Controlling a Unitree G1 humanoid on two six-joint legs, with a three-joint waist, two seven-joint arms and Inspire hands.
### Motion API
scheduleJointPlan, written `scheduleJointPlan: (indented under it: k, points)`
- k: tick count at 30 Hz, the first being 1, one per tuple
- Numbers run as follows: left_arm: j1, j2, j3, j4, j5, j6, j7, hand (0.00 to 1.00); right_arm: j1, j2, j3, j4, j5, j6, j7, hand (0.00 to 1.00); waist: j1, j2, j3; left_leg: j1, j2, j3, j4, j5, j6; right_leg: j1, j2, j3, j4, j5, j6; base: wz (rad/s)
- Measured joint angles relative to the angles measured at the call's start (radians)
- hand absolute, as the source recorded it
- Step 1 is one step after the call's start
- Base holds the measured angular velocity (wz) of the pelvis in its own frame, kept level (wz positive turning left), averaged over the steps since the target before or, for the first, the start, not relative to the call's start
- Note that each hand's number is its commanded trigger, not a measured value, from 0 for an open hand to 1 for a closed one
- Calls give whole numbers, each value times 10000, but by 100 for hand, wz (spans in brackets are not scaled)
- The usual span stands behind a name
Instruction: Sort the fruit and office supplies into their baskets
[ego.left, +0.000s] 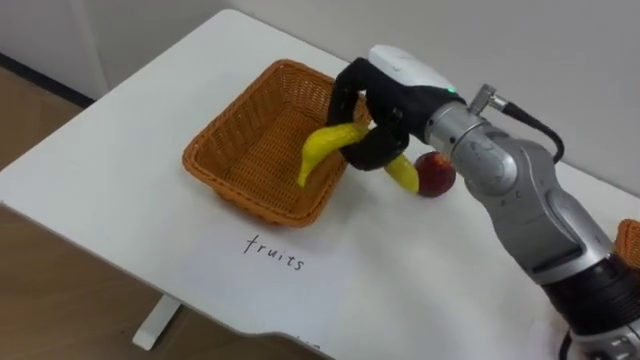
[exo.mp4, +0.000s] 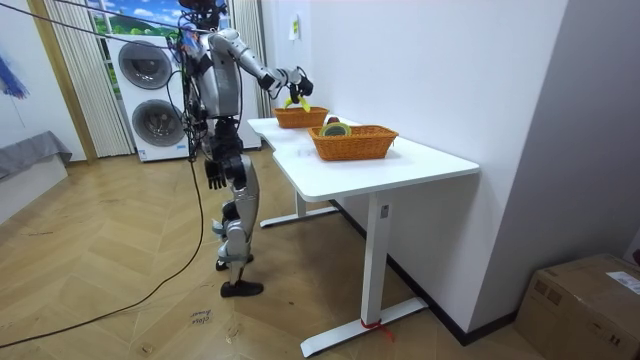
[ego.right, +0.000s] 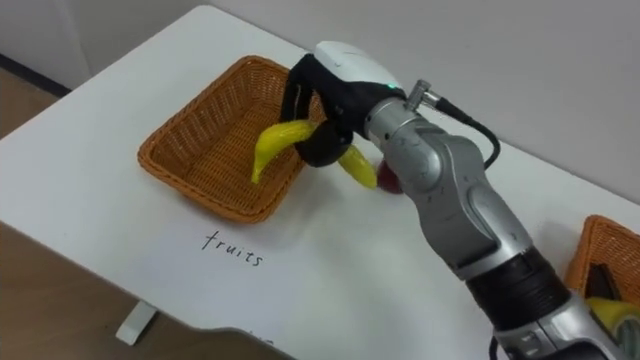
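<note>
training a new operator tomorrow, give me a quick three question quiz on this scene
1. True or false: the banana lies flat on the bottom of the basket.
2. Which hand has its fingers curled round the banana? A the left, B the right, C neither.
3. Fill in: the red fruit rests on the ___, beside the basket.

Key
1. False: it is held up over the basket's rim.
2. B: the right hand.
3. table
</note>
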Motion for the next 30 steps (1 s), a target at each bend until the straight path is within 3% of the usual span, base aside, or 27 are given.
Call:
scheduleJointPlan:
  k: [12,20,24,26,27,28,29,30]
  points:
    - [-340,-8,-7,673,-22,-82,-30,0,-306,920,48,82,-68,-241,11,100,63,25,18,-31,-12,-158,20,1,0,18,7,175,0,-14,20,3]
    - [-385,20,-19,646,-11,-70,-85,0,-397,972,334,56,-756,-67,381,100,219,17,13,-60,-14,-142,-30,0,-2,-28,14,203,-2,-17,25,0]
    - [-429,55,-17,646,-20,-58,27,0,-516,968,721,56,-798,42,480,100,377,-92,-66,-64,-12,-145,-16,2,-3,-46,14,200,-2,-17,25,0]
    - [-427,64,-15,647,-21,-57,61,0,-516,966,834,56,-796,58,481,60,437,-146,-81,-44,-13,-152,-15,1,-2,-21,12,200,-2,-17,25,0]
    - [-428,62,-16,647,-21,-57,120,0,-516,966,837,56,-796,66,481,51,487,-171,-79,-40,-13,-156,-14,1,-2,-12,10,200,-2,-17,25,0]
    - [-443,62,-16,647,-21,-58,147,0,-517,966,837,56,-796,76,481,18,506,-179,-79,-39,-14,-159,-14,1,-2,-8,8,200,-2,-17,25,0]
    - [-462,64,-14,646,-22,-58,186,0,-517,966,838,56,-796,96,481,0,534,-186,-77,-36,-15,-163,-14,1,-2,0,6,200,-1,-17,25,0]
    - [-462,69,-14,646,-22,-58,197,0,-517,966,838,56,-795,110,481,0,540,-186,-76,-37,-16,-164,-14,2,-2,1,5,200,-1,-17,25,0]
